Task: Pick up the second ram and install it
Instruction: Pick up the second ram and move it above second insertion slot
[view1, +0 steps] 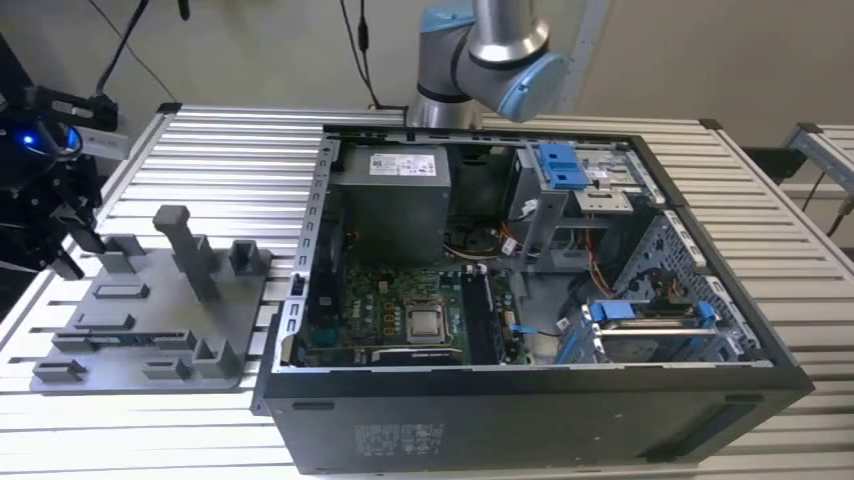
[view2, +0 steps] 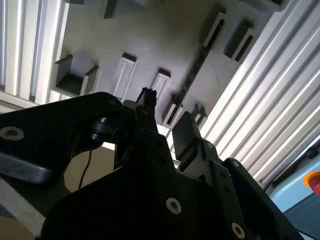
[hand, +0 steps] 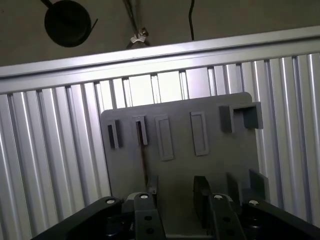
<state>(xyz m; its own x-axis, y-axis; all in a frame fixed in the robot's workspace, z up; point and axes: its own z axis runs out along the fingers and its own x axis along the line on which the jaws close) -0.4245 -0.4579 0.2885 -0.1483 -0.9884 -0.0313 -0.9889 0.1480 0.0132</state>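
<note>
Gripper is hovering wide, empty | second ram is sitting in grey fixture, off-centre | risk: jaws closing beside it.

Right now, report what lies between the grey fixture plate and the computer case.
In the exterior view, only bare slatted table separates plate and case.

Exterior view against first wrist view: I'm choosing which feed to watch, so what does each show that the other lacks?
Exterior view: the open computer case with its motherboard exposed. First wrist view: the open gripper over the grey fixture plate, a thin dark strip, possibly the second ram, in one slot. Both: that plate on the slatted table.
</note>
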